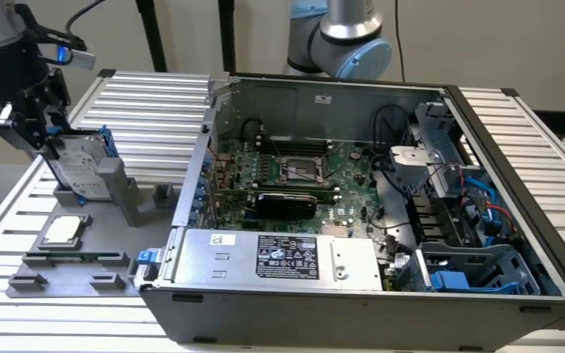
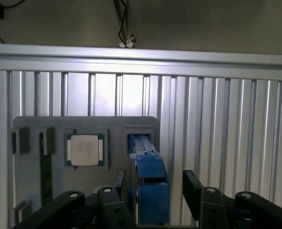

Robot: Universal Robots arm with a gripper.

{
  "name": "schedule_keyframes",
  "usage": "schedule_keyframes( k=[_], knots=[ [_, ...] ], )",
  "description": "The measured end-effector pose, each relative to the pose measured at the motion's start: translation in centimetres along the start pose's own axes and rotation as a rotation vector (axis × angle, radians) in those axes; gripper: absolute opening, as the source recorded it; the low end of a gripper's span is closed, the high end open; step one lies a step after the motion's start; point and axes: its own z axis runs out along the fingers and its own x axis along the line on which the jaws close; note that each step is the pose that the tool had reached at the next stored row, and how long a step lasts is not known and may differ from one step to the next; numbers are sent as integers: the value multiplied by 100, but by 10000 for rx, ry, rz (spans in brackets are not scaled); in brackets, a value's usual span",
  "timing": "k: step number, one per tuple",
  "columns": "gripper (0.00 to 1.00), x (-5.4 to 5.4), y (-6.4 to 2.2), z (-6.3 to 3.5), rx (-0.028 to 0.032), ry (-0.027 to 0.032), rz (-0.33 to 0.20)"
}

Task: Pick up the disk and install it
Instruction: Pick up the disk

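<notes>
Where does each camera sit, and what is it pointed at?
Exterior view: off the arm, high beside the table, looking down on the open case and grey tray; the arm and gripper show.
Wrist view: on the wrist, looking past the gripper, open astride the disk, onto the tray and table.
Shared: disk, chip, tray, table.

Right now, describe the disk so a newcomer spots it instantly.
Start at the open computer case; on the exterior view's left lies a grey fixture tray. The disk stands on edge in it, silver with a blue frame, unlike the flat square chip nearby.
</notes>
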Motion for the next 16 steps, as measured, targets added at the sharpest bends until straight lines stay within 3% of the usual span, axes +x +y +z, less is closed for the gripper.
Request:
schedule_keyframes(
  k=[2,3,16],
  knots=[
    [100,0,0,12,-1,1,-1],
    [0,0,0,14,-3,2,-2],
    [0,17,1,21,-1,0,-2]
  ],
)
